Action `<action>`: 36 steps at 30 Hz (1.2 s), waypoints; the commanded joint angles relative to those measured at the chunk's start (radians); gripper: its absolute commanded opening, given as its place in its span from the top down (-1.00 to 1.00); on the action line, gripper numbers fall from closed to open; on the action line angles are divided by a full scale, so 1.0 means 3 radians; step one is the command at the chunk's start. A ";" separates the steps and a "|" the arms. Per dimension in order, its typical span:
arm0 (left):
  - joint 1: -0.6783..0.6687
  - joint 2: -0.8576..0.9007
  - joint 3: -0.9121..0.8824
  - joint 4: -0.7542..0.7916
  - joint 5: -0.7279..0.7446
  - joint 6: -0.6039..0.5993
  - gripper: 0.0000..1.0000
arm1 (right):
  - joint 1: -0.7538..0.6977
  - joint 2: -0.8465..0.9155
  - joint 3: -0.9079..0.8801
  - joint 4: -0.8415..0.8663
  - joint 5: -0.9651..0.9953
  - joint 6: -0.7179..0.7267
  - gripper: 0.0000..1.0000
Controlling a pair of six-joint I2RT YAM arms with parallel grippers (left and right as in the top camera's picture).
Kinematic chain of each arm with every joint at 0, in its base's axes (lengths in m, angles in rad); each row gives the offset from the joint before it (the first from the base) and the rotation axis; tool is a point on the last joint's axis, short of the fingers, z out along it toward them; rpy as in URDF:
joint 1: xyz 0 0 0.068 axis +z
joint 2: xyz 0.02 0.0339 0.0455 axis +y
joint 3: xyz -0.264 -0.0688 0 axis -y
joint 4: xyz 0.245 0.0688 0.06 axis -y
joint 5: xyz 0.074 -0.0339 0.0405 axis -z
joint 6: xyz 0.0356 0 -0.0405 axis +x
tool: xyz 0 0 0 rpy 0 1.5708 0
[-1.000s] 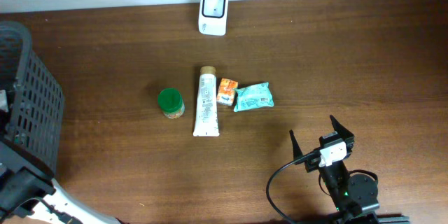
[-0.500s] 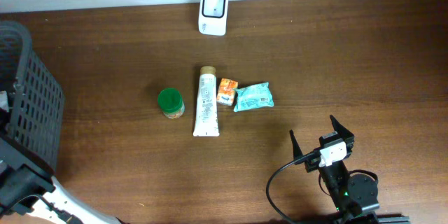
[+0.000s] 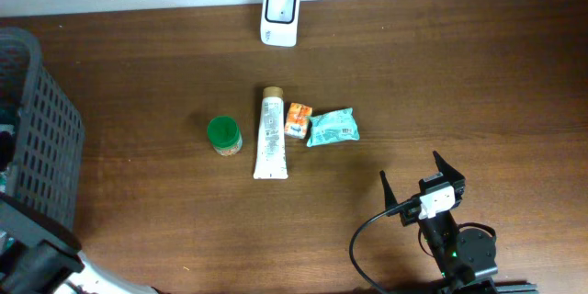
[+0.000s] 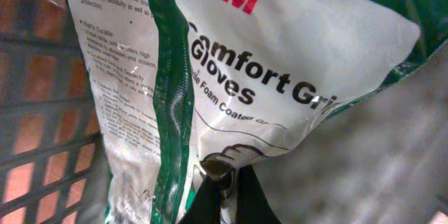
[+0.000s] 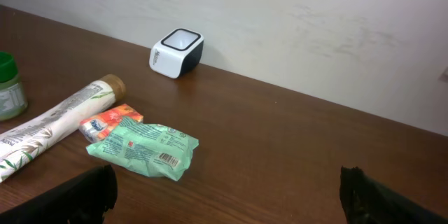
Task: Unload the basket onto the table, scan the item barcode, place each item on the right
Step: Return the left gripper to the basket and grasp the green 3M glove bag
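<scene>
A white and green pack of 3M comfort grip gloves (image 4: pixel 280 77) fills the left wrist view, with dark basket mesh (image 4: pixel 42 112) behind it. My left gripper (image 4: pixel 227 192) is shut on the pack's lower edge. No barcode shows on the side facing me. The white scanner (image 3: pixel 279 4) stands at the table's far edge, also seen in the right wrist view (image 5: pixel 176 52). My right gripper (image 3: pixel 413 179) hovers open over the front right of the table, holding nothing (image 5: pixel 231 199).
A dark mesh basket (image 3: pixel 41 138) stands at the left edge. Mid-table lie a green-lidded jar (image 3: pixel 224 135), a white tube (image 3: pixel 271 134), a small orange packet (image 3: pixel 298 118) and a teal packet (image 3: pixel 332 127) whose barcode (image 5: pixel 166 158) faces up.
The left arm at the lower left beside the basket has shifted slightly. The right arm and the things on the table have not moved.
</scene>
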 commanded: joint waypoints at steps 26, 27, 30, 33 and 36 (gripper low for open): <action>-0.0502 -0.1712 -0.0020 0.0688 0.0314 -0.0135 1.00 | 0.0022 -0.0023 -0.0018 -0.0015 0.0005 0.0003 -0.97; -0.0540 -0.1771 -0.0020 0.0735 0.0314 -0.0135 1.00 | 0.0022 -0.0023 -0.0018 -0.0015 0.0004 0.0003 -0.97; -0.0615 -0.1879 -0.0022 0.0762 0.0315 -0.0136 1.00 | 0.0022 -0.0023 -0.0018 -0.0015 0.0004 0.0003 -0.97; -0.0570 -0.1773 -0.0023 0.0544 0.0313 -0.0136 0.55 | 0.0022 -0.0023 -0.0018 -0.0015 0.0005 0.0003 -0.97; -0.0436 -0.1508 -0.0023 0.0247 0.0301 -0.0271 0.53 | 0.0022 -0.0023 -0.0018 -0.0015 0.0005 0.0003 -0.97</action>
